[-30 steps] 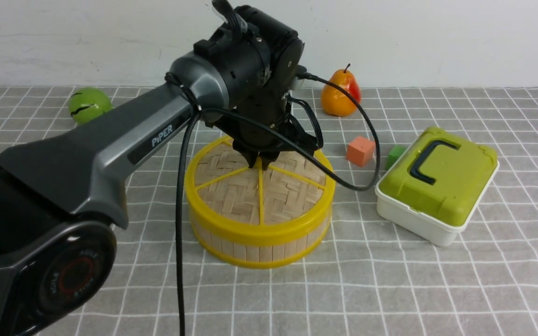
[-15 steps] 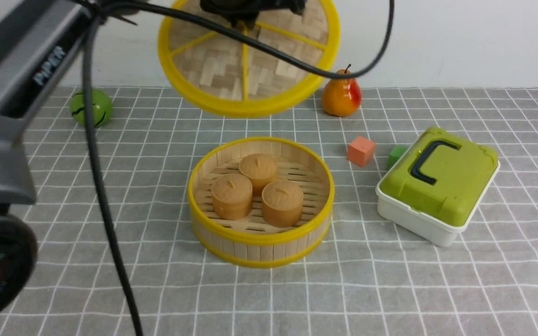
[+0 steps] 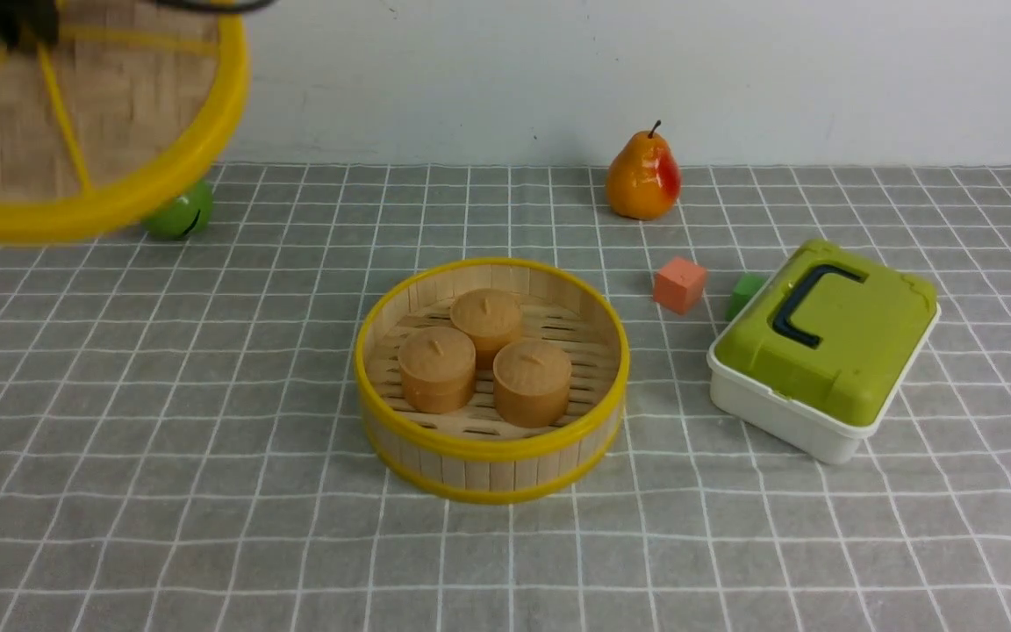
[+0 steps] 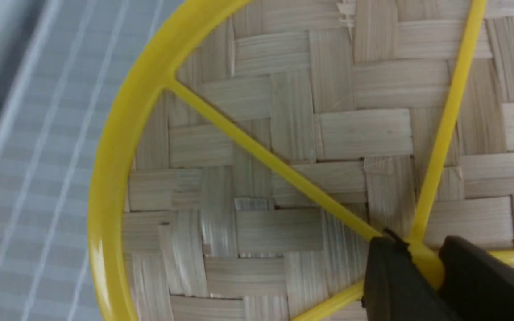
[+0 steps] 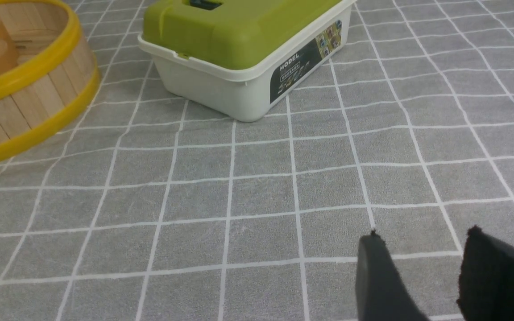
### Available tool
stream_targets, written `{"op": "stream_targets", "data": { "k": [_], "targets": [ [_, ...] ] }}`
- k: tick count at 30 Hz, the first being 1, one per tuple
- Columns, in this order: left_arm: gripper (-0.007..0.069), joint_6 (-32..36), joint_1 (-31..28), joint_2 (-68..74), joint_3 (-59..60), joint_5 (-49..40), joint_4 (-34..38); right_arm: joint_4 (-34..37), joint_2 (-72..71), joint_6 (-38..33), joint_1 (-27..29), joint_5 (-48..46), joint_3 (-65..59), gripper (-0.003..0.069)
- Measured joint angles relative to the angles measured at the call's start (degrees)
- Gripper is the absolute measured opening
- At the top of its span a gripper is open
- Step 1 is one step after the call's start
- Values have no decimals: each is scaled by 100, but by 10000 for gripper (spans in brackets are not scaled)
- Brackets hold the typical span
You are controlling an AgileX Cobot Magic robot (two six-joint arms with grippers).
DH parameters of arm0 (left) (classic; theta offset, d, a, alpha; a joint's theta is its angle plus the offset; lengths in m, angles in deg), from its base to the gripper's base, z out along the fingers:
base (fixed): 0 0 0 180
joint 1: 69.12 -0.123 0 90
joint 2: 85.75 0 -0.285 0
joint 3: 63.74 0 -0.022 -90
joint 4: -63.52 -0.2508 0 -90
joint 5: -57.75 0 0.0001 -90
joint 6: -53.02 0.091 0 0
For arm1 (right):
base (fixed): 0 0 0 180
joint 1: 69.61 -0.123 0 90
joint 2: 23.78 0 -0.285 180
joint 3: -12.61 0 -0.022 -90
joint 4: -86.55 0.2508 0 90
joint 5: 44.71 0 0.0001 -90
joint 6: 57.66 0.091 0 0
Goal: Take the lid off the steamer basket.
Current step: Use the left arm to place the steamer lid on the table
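Nearest me, my right gripper point(image 5: 424, 240) hangs just above the grey checked cloth point(image 3: 207, 439), jaws apart and empty. Beyond it the steamer basket point(image 3: 488, 449) stands uncovered, with three brown round cakes point(image 3: 436, 369) on its slatted floor. To its right sits the white box with the green lid point(image 3: 821, 351). Farther back are an orange cube point(image 3: 679, 284), a green cube point(image 3: 744, 292), a pear point(image 3: 641, 180) and a green ball point(image 3: 179, 218). High at far left, my left gripper point(image 4: 420, 254) is clamped on the centre knob of the lid point(image 3: 119, 96), holding it in the air, well apart from the basket.
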Motion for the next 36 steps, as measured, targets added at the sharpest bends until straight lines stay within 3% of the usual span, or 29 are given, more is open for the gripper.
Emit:
{"op": "stream_targets", "data": {
  "k": [8,13,21,24,28,30,32,36],
  "targets": [
    [109,-302,-84,443,2615,1989,318,0,0,0,0,0,0,241],
    [109,-463,-84,821,2876,2601,491,0,0,0,0,0,0,241],
    [116,-458,-84,1162,2882,2777,918,0,0,0,0,0,0,241],
    [153,-458,-84,1162,2882,2801,941,0,0,0,0,0,0,241],
    [313,-458,-84,1005,2894,2828,1049,0,0,0,0,0,0,241],
    [340,-453,-84,753,2900,2794,1056,0,0,0,0,0,0,241],
    [338,-438,-84,457,2900,2781,1057,0,0,0,0,0,0,241],
    [195,-258,-84,-904,2997,2777,1195,0,0,0,0,0,0,241]
  ]
}}
